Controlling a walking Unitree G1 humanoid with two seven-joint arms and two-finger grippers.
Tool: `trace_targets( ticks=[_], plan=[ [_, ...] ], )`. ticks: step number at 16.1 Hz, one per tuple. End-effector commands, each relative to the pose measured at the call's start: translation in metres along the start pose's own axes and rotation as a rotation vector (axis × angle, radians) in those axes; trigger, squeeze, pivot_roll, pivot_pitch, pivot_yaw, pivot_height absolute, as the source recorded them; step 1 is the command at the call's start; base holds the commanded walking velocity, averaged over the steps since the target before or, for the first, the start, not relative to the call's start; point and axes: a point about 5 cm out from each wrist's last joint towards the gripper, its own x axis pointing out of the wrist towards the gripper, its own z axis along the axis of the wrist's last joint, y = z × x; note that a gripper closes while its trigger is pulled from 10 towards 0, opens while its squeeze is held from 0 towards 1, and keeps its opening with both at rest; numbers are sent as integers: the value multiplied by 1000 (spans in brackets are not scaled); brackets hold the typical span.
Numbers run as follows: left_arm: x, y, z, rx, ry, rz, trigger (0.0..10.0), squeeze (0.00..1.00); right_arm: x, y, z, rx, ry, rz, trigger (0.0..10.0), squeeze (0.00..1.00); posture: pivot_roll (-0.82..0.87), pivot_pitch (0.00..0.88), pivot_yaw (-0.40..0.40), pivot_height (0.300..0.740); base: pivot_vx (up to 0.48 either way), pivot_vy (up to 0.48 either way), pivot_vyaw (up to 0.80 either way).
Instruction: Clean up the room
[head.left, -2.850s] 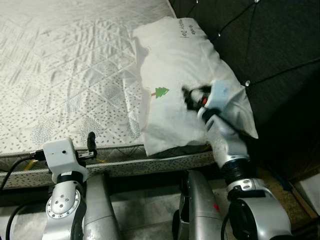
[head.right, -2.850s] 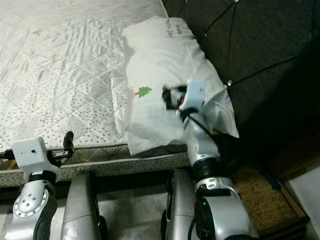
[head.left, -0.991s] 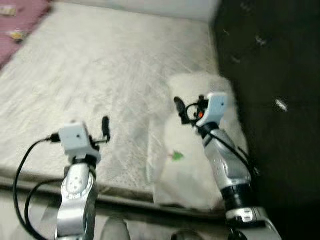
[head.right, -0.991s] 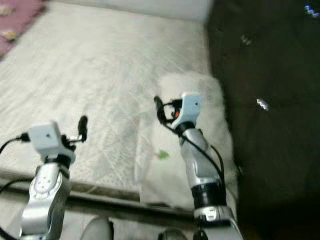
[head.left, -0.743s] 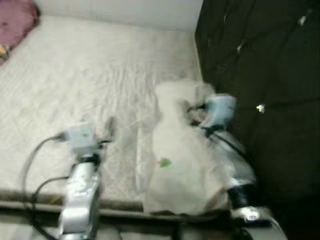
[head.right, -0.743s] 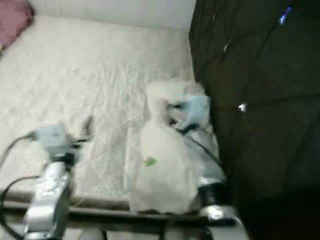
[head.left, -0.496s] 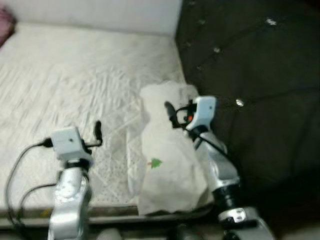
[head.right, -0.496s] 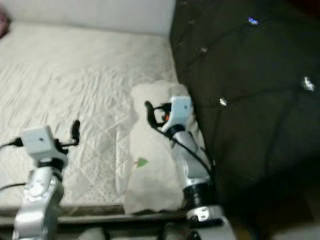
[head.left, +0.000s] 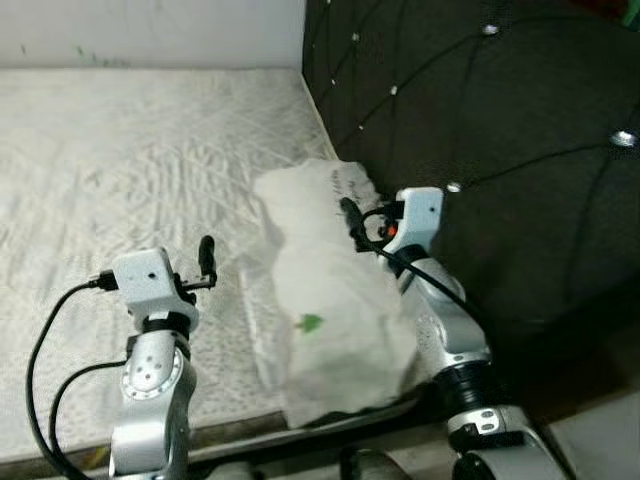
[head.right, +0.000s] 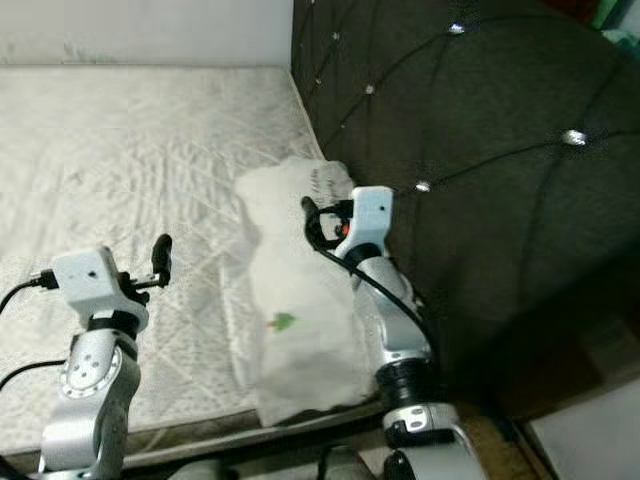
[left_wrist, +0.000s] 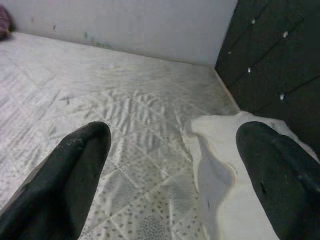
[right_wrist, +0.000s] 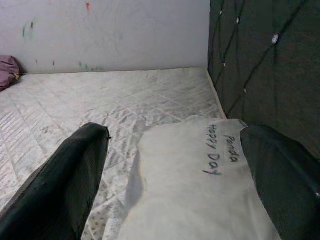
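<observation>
Mattress (head.left: 120, 170), bare, quilted; white pillow (head.left: 325, 300) along its right edge, against dark tufted headboard (head.left: 480, 120), near end reaching mattress's front edge. Looks settled w/ little left to fix; best to lift right gripper (head.left: 350, 222) straight up (fingers spread wide, above pillow's far end, apparently not touching), avoiding a snag on the cover. Left gripper (left_wrist: 170, 170) also spread, over mattress near front edge, holding nothing. Hard to tell: pillow's underside; floor beyond bed; print partly legible, "Happy Day".

pillow (head.left: 325, 300): white, green tree print | mattress (head.left: 110, 190): white, quilted diamonds | headboard (head.left: 500, 130): dark, tufted
</observation>
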Motion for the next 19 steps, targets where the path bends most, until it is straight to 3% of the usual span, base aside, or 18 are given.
trace_targets(
  ticks=[1,10,19],
  plan=[
    [0,0,0,3,3,-2,10000,0,1,0,2,0,-10,10,10000,0,42,66,-56,740,0,480,0],
    [-1,0,-1,10,4,6,10000,0,-1,0,0,-37,-8,37,10000,0,43,58,-61,740,0,455,0],
    [-2,1,-1,15,-3,14,10000,0,0,3,-2,-39,-10,54,10000,0,49,53,-70,740,0,0,0]
  ],
)
